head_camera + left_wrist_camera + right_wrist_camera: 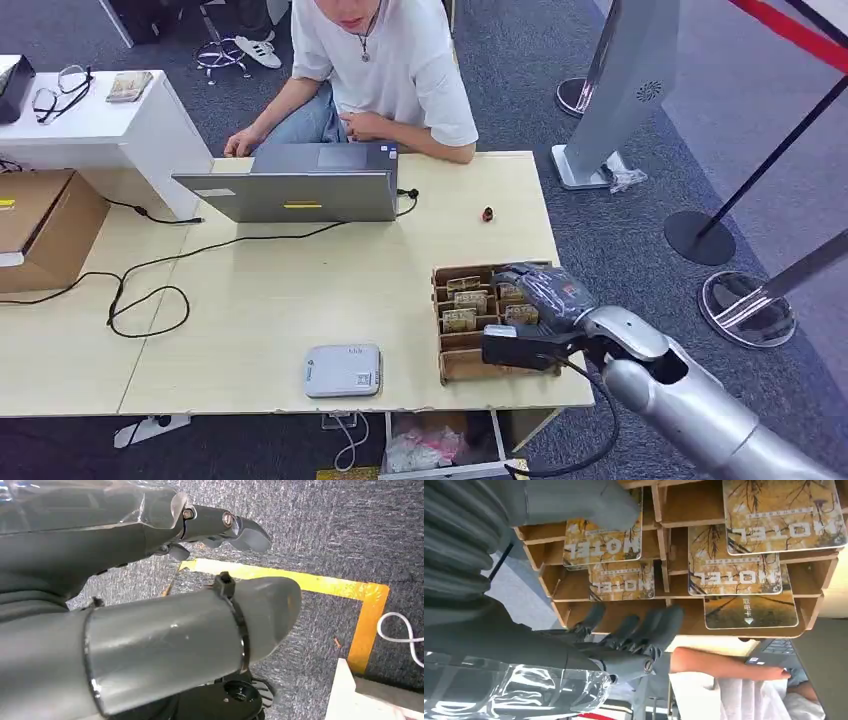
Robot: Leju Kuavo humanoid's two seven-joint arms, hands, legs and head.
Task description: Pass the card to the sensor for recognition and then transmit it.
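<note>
My right robot hand (pixel 535 300) hangs over the wooden card rack (pixel 452 362) at the near right corner of the bench (pixel 260 300), fingers (pixel 644 630) spread apart and grasping nothing, thumb beside one hotel card (pixel 603 542). My left robot hand (pixel 150 580) hangs above the carpet, holding nothing. The grey sensor (pixel 343 370) lies left of the rack. Farther off, a person (pixel 385 70) sits behind a laptop (pixel 300 185).
</note>
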